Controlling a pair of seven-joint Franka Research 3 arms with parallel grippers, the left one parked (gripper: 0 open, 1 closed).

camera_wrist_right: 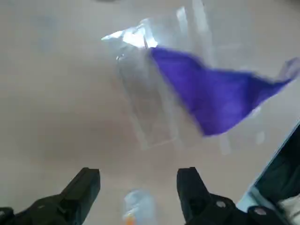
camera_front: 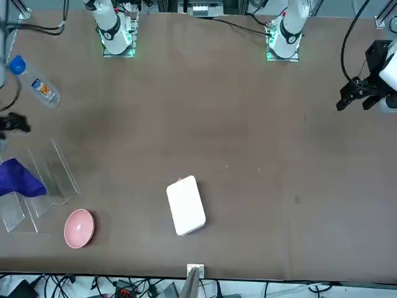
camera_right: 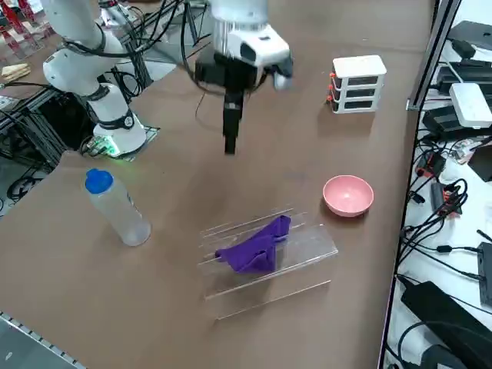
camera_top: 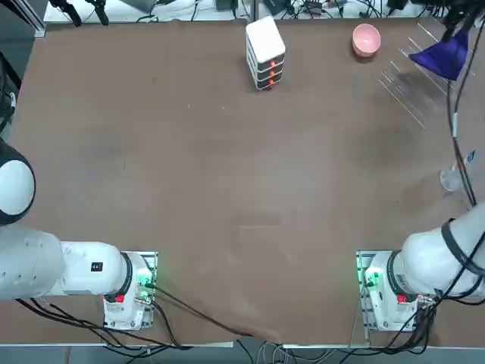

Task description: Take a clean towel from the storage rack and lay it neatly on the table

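Brown table (camera_top: 189, 189) fills the scene. Right gripper (camera_wrist_right: 138, 187), fingers parted and empty, hangs high above the rack (camera_right: 265, 257), where the purple towel (camera_right: 254, 247) lies draped. A careless descent could strike those clear rods or the nearby bottle (camera_right: 115, 207).

The right arm (camera_right: 92, 54) is glossy white with rounded joints, black cables trailing along it, green lights at its base (camera_top: 379, 284), and a black two-fingered hand (camera_wrist_right: 138, 187).

My gripper (camera_front: 13, 123) hangs high above the table, near the bottle (camera_front: 37, 84). The purple towel (camera_front: 18, 179) drapes the clear rack (camera_front: 53, 180), beside the pink bowl (camera_front: 79, 228).
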